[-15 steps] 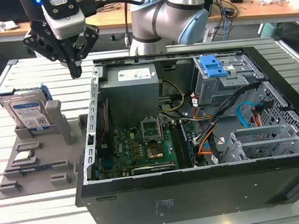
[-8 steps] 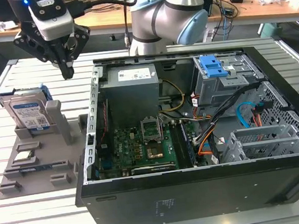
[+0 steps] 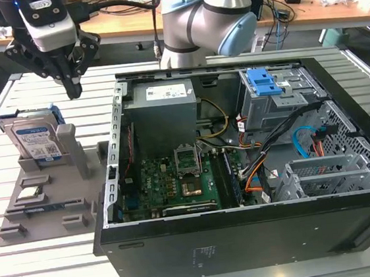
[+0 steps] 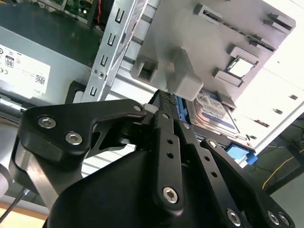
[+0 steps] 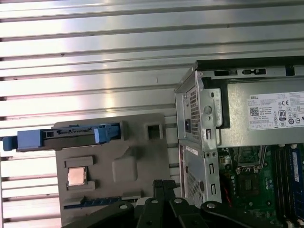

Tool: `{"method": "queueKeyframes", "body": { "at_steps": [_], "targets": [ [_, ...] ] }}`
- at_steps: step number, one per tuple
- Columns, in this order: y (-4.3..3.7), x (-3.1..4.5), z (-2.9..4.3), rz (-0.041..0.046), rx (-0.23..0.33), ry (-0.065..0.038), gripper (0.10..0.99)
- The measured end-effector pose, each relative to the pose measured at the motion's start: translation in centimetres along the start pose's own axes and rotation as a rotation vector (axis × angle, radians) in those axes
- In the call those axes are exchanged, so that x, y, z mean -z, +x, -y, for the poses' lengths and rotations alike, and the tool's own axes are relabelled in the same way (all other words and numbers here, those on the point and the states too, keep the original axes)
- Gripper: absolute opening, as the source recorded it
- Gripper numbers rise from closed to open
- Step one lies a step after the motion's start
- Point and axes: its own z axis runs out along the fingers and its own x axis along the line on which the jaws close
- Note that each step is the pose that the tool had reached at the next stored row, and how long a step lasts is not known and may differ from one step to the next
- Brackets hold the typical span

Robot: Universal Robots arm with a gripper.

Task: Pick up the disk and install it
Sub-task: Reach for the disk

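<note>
Overhead, empty: gripper [image 3: 74,92] clear of the disk [image 3: 36,141].

Noted jaws pinched together on nothing, hanging above the holder [image 3: 71,187] at the exterior view's left. Found the disk upright on edge in the holder's far slot, label toward the camera, blue rails on both sides, bottom edge sunk out of sight. Saw the disk [image 5: 71,135] edge-on in the first wrist view, label hidden. Caught part of the disk [image 4: 216,111] in the second wrist view, rest behind a holder post and the fingers [image 4: 166,142]. Spotted the chip [image 3: 29,193] flat on the holder. Lost the arm [image 3: 205,17] off the frame top. Open case [image 3: 248,237] just beside the holder.
</note>
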Motion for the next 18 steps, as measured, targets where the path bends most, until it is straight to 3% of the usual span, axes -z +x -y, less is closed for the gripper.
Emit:
{"method": "queueKeyframes", "body": {
  "at_steps": [18],
  "targets": [
    [4.91,0.13,0.37,0.0000,0.000,0.000,0.106]
  ]
}}
